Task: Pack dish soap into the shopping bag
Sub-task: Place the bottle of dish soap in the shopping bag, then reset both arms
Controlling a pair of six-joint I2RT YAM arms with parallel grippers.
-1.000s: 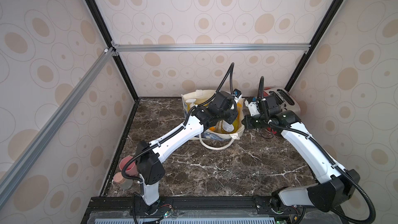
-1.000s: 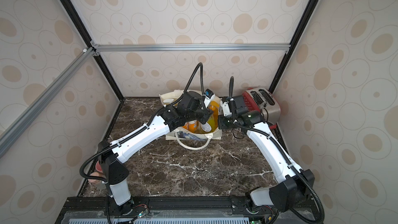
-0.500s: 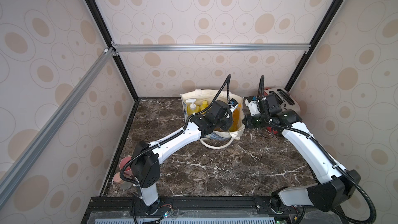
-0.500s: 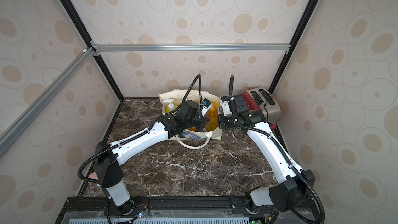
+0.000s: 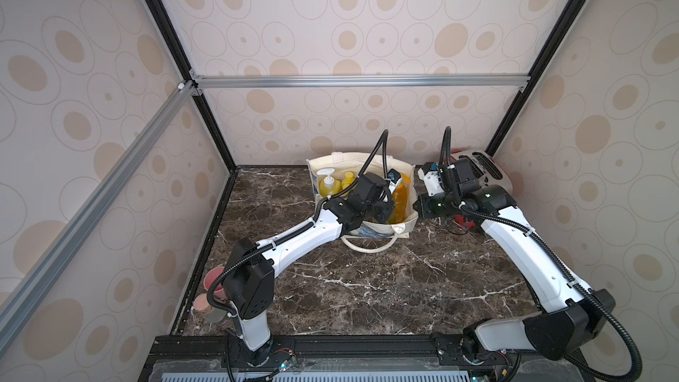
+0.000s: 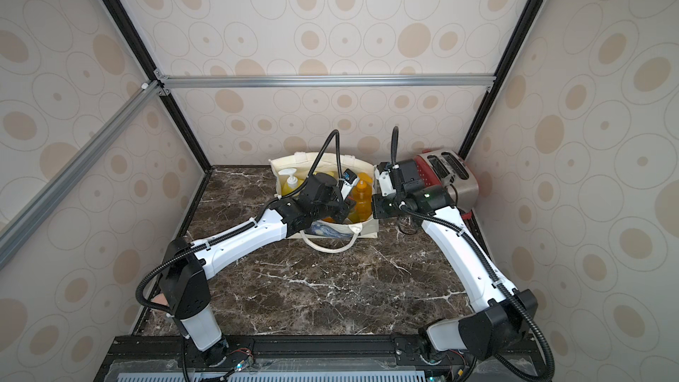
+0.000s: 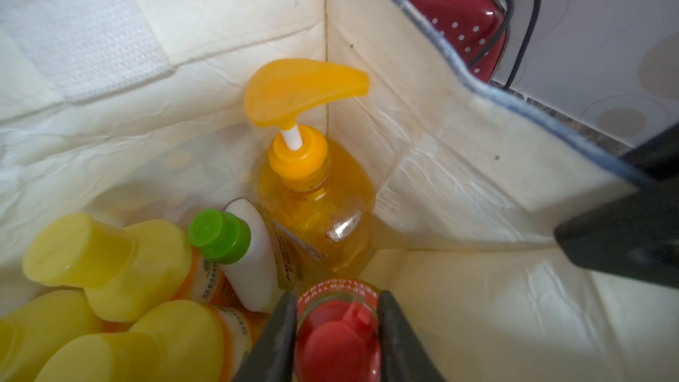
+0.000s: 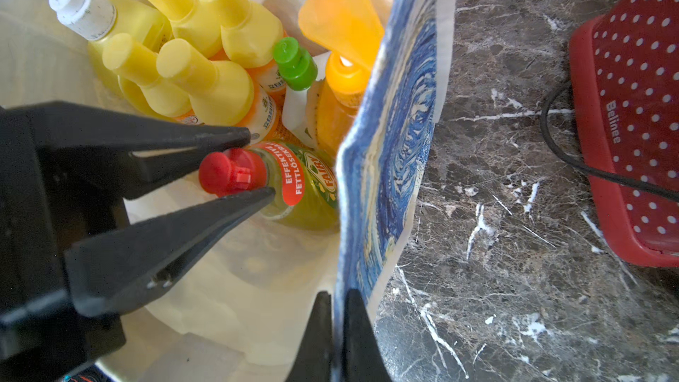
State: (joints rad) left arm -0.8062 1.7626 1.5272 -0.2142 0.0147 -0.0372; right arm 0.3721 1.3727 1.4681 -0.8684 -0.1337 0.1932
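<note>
The shopping bag [image 5: 352, 158] [image 6: 312, 159] stands open at the back of the table and its blue swirl print [image 8: 400, 112] shows in the right wrist view. My left gripper [image 7: 336, 303] [image 8: 261, 163] reaches down inside it, with both fingers against the red cap of the yellow-green dish soap bottle [image 8: 312, 185] [image 7: 336, 343]. Around that bottle stand the amber pump bottle [image 7: 316, 200] [image 5: 400, 192], the white green-capped bottle [image 7: 250, 251], several yellow-capped bottles [image 8: 205, 79] and the yellow white-pump bottle [image 5: 327, 185]. My right gripper [image 8: 340, 295] [image 5: 419, 211] is shut on the bag's side rim.
A red dotted toaster [image 5: 481, 170] [image 8: 635, 123] stands right of the bag, and its black cord [image 8: 558, 148] lies on the marble. The bag's rope handle [image 5: 371, 248] loops onto the table in front. Pink cups [image 5: 215, 281] sit by the left arm's base.
My left arm has come down, carrying the red-capped bottle from above the bag to deep inside it. The right arm has stayed on the rim.
</note>
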